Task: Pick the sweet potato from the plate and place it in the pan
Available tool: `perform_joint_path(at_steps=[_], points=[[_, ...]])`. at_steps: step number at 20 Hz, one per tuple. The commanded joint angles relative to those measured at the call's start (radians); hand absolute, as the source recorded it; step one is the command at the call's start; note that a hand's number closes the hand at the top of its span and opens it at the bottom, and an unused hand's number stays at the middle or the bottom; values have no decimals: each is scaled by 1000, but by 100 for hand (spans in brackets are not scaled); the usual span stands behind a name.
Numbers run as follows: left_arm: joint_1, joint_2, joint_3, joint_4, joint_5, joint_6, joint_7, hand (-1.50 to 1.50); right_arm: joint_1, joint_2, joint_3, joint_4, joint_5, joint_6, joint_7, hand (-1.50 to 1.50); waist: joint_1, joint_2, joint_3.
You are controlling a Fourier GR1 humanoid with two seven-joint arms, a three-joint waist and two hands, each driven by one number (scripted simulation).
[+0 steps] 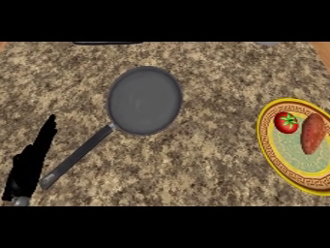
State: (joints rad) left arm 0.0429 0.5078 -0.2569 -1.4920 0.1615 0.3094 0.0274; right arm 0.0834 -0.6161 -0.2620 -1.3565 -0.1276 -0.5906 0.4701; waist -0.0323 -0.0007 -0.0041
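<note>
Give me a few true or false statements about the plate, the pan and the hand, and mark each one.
1. The sweet potato lies on the plate. True.
2. A tomato sits in the pan. False: it is on the plate, beside the sweet potato.
3. The pan's handle points toward the lower left. True.
4. The left hand holds the sweet potato. False: it is open at the view's lower left, holding nothing.
5. The pan holds food. False: nothing is in it.
</note>
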Motion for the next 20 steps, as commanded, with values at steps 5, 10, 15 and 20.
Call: perform_joint_path(at_steps=[5, 10, 15, 20], points=[[-9, -6, -21, -53, -35, -1, 66, 0, 85, -254, 37, -150, -38, 308, 290, -150, 23, -2, 3], [6, -38, -37, -68, -62, 7, 55, 0, -62, -330, 32, -137, -149, 502, 385, -150, 38, 0, 3], [-37, -33, -12, -81, -68, -33, 99, 0, -236, -340, 87, 51, -137, 621, 424, -150, 51, 4, 5], [-20, -31, 18, -32, -75, -69, 50, 0, -416, -323, 137, 152, -144, 686, 567, -150, 55, 6, 4]])
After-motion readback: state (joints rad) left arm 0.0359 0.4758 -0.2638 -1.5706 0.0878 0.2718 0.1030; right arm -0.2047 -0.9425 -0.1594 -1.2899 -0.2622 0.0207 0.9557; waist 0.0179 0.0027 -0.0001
